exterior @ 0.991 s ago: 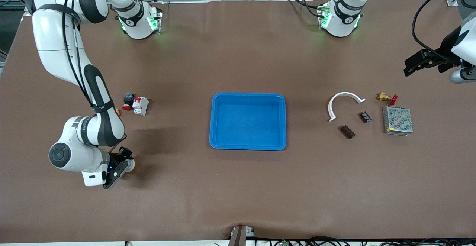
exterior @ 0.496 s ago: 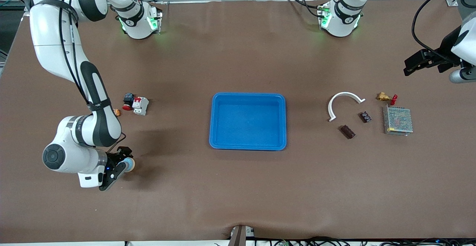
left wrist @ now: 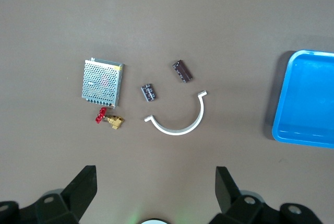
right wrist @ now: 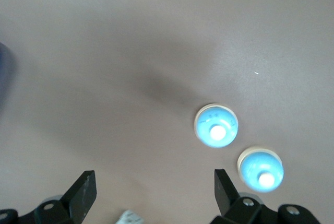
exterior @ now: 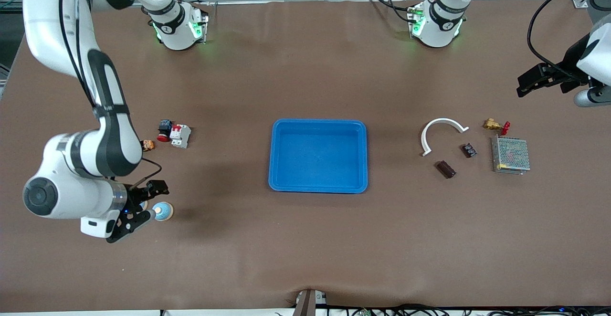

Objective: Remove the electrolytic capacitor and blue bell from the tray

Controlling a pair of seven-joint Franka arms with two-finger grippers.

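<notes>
While brown covering spreads across the whole bench (exterior: 305, 239), the blue tray (exterior: 318, 124) at its middle holds nothing. Toward my right arm's end from the tray, my right tool (exterior: 143, 206) hangs over two blue bells (right wrist: 216, 125) (right wrist: 260, 168), fingers apart, gripping neither. Toward my left arm's end, two dark capacitors (exterior: 446, 169) (exterior: 468, 150) lie between tray and mesh power supply (exterior: 510, 154). My left tool (exterior: 534, 81) waits above, fingers apart.

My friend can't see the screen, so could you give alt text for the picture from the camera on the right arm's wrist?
Two round blue bells with pale rims sit side by side, apart, on a brown table. The right gripper hangs open above the table, its two dark fingertips framing the picture's lower edge, holding nothing.
</notes>
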